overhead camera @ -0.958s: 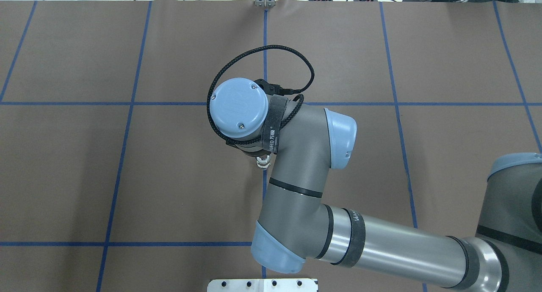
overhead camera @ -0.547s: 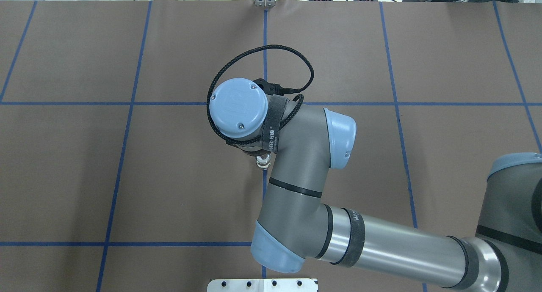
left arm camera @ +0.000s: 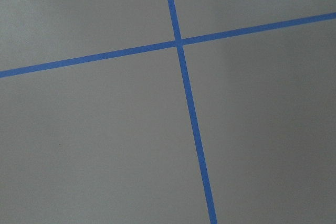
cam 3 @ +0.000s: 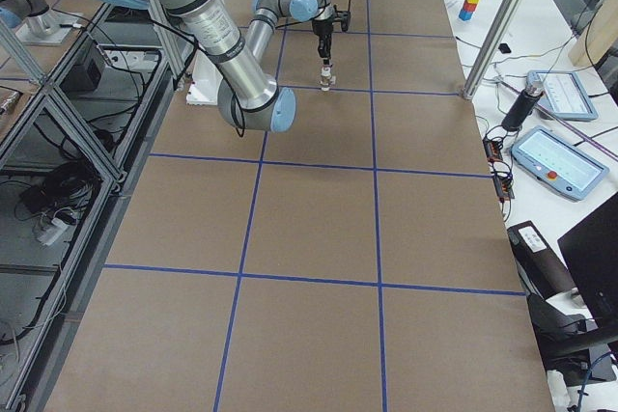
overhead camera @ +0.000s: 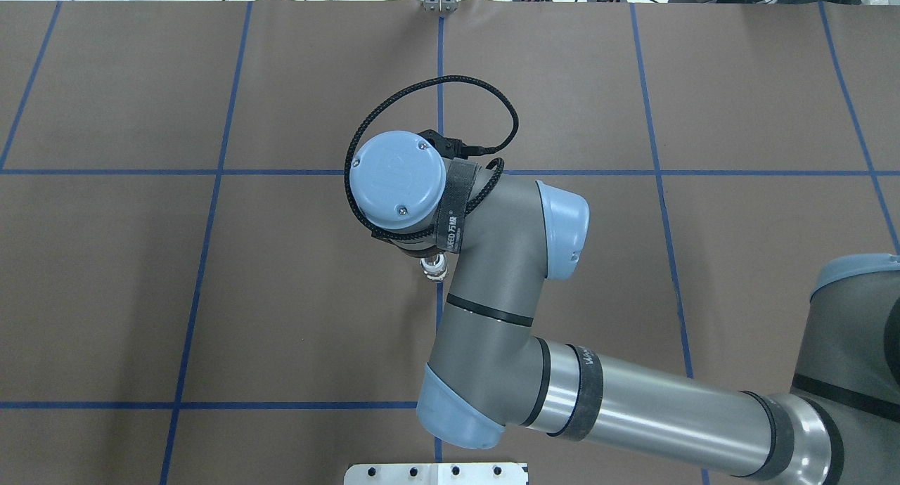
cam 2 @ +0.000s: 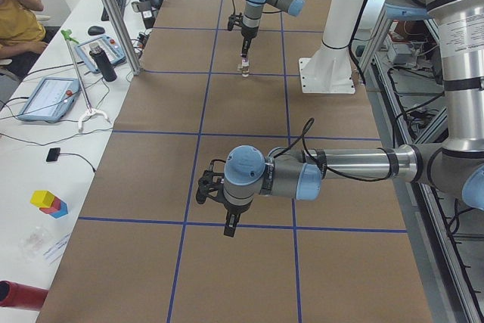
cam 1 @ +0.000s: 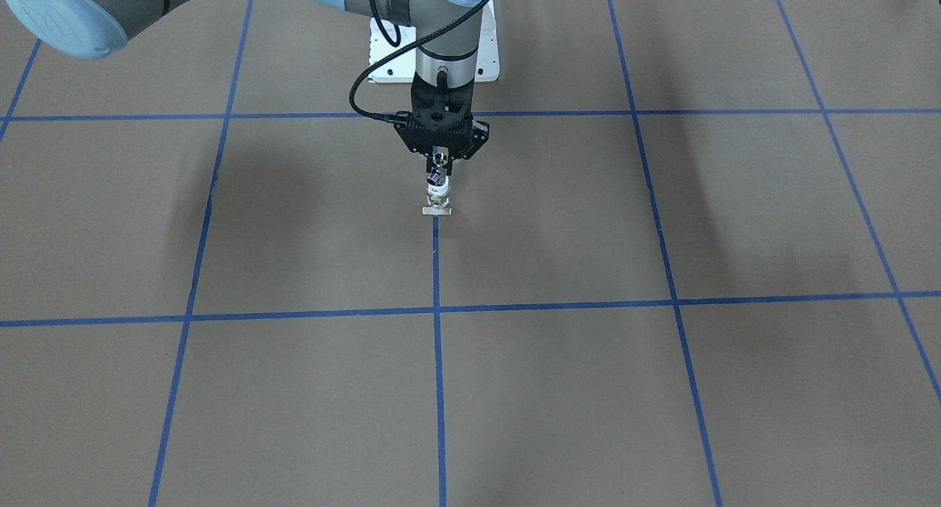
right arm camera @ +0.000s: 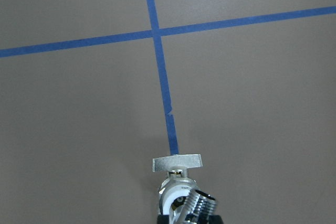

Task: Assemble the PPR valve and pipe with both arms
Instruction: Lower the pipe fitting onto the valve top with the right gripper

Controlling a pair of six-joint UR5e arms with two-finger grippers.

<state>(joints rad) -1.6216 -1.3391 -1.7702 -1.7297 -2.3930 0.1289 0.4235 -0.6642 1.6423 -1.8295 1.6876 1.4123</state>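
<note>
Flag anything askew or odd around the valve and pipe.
The pipe sits tilted on the PPR valve, leaning sideways rather than in line with it. Just beyond the valve, the blue tape line has a small nick.

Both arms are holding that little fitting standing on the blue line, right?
Not both. Only the right fingers hold the pipe atop the PPR valve, which stands on the blue line, as the exterior front-facing view shows. The left fingers hang far from it.
</note>
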